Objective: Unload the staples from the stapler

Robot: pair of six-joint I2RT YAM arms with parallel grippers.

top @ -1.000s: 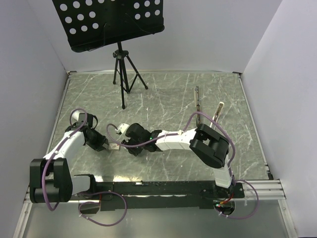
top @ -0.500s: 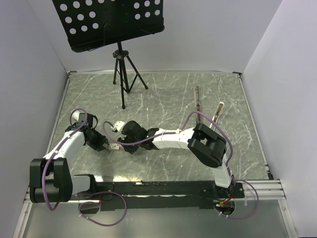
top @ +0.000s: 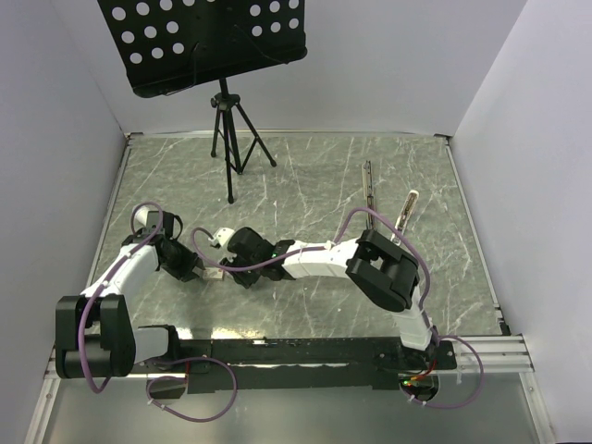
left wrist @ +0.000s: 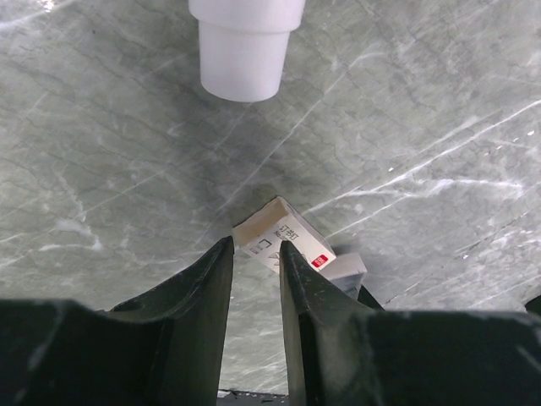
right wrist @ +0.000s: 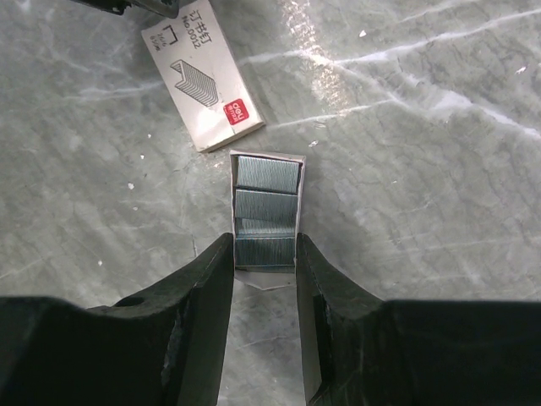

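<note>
A: Crept leftward over the last second, going by the overhead view. See the right claw [top: 228,270] now closer to the left claw [top: 196,271], with its elbow pulled in too. No shift spotted on the left side.

B: Agreed. From above, find both claws low on the tabletop [top: 305,176], tip to tip, with the staple box [top: 212,274] between them. Spot the stapler [top: 407,208] well apart from the right claw, out past that arm's elbow on the side away from the left claw. Lying flat there, near a thin dark bar [top: 368,185]. Cannot judge either opening from up there.

A: Moving to the left wrist. Seeing the left claw [left wrist: 254,245] set narrow, with bare tabletop showing through the slit. Finding a corner of the staple box [left wrist: 287,237] right at the fingertips, with its length running off under one finger. Pinched or merely touched? Cannot tell. Also catching an end of the tray [left wrist: 348,269] just past the box, and a white cylinder [left wrist: 245,42] on the other arm straight ahead of the claw.

B: On to the right wrist. Seeing the right claw [right wrist: 263,241] narrow as well, closed onto the near end of the tray [right wrist: 264,281], with a finger against each long side. Making out grey rows of staples [right wrist: 267,203] lying in that tray, between the fingertips and just ahead of them. Finding the staple box [right wrist: 203,80] flat on the tabletop, ahead of the claw and off to one side, with its corner just beside the tray's far end.
</note>
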